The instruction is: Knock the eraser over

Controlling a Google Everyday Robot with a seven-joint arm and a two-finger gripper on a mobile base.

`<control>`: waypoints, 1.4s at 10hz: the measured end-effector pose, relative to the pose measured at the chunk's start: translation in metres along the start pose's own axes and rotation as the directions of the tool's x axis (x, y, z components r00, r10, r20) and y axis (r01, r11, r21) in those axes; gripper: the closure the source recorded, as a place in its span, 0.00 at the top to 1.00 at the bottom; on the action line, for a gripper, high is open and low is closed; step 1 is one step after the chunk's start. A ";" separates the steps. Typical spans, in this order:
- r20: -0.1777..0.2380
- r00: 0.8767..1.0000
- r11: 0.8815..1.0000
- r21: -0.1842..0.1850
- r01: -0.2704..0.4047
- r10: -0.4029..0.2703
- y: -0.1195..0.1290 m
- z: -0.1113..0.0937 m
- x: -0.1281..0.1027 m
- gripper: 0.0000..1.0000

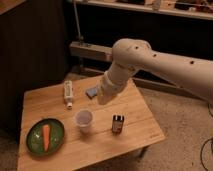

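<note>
The eraser (117,123) is a small black block with an orange-yellow label. It stands upright on the wooden table (135,107), right of the paper cup (84,120). My gripper (103,96) hangs at the end of the white arm (150,57), above the table's middle back. It is up and to the left of the eraser, apart from it, and just right of a blue-grey pad (92,92).
A white tube-shaped bottle (68,93) lies at the back left. A green plate (34,144) with a carrot (45,135) sits at the front left. The table's right and front edges are close to the eraser. Dark furniture stands behind.
</note>
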State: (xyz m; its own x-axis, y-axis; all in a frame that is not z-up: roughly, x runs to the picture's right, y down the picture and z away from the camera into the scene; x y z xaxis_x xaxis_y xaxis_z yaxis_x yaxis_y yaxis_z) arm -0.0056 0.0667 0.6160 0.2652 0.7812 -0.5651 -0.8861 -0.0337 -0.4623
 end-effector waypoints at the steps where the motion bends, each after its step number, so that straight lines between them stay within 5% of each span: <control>1: -0.018 1.000 1.000 0.001 -0.019 0.019 -0.009 0.012 0.013 0.00; 4: -0.099 0.989 0.994 0.017 -0.105 0.107 -0.060 0.072 0.083 0.00; 6: -0.107 0.978 0.984 0.047 -0.173 0.177 -0.092 0.094 0.125 0.00; 8: -0.097 0.972 0.976 0.061 -0.211 0.216 -0.108 0.102 0.143 0.00; 11: -0.074 0.971 0.973 0.054 -0.224 0.227 -0.106 0.112 0.137 0.00; 14: -0.045 0.976 0.977 0.034 -0.211 0.213 -0.088 0.133 0.096 0.00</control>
State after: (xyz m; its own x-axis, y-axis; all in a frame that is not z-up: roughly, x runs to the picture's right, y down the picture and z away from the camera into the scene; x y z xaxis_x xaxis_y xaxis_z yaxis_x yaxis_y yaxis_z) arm 0.0473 0.2278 0.6928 0.0873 0.7275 -0.6806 -0.9347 -0.1765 -0.3085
